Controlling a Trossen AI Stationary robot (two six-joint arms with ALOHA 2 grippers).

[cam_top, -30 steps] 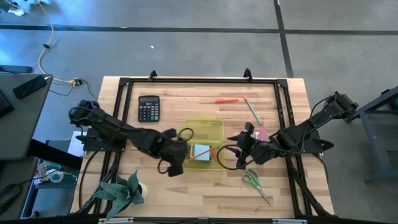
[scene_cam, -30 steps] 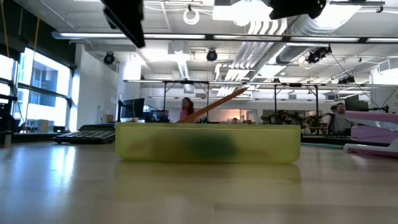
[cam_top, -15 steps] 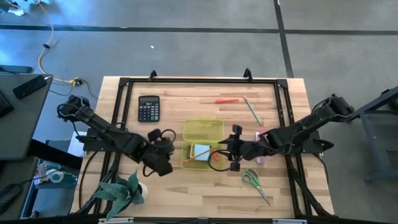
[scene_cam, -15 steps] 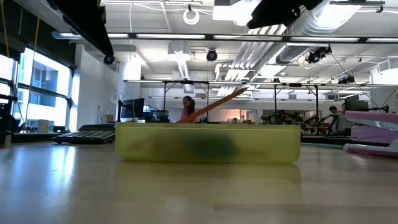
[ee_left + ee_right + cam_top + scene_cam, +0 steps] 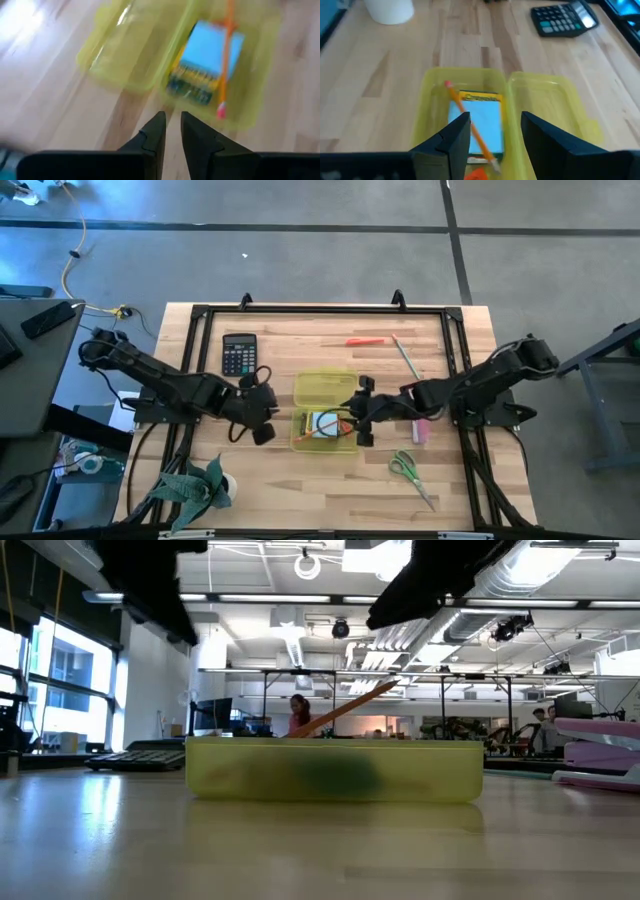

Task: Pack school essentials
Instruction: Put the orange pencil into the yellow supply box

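The translucent yellow-green case (image 5: 325,410) lies open at the table's middle, its lid toward the far side. In its base lie the crayon box (image 5: 479,96) with the light blue sticky-note pad (image 5: 480,122) on top. An orange pencil (image 5: 470,122) lies slanting across them, one end raised above the rim (image 5: 345,710). My left gripper (image 5: 263,420) hovers left of the case, nearly shut and empty (image 5: 171,117). My right gripper (image 5: 362,420) hovers at the case's right side, open and empty (image 5: 495,120). The green-handled scissors (image 5: 405,467), red screwdriver (image 5: 365,341) and green pencil (image 5: 405,358) lie on the table.
A calculator (image 5: 239,354) lies at the far left. A pink object (image 5: 420,430) lies right of the case, under my right arm. A green plant (image 5: 195,485) and a white cup (image 5: 228,485) stand at the near left. A black frame (image 5: 300,310) runs round the table.
My left gripper has drawn back from over the case's left side toward the table's left edge. My right gripper has gone toward the table's left edge, up to the case's right side. The things in the case have stayed put.
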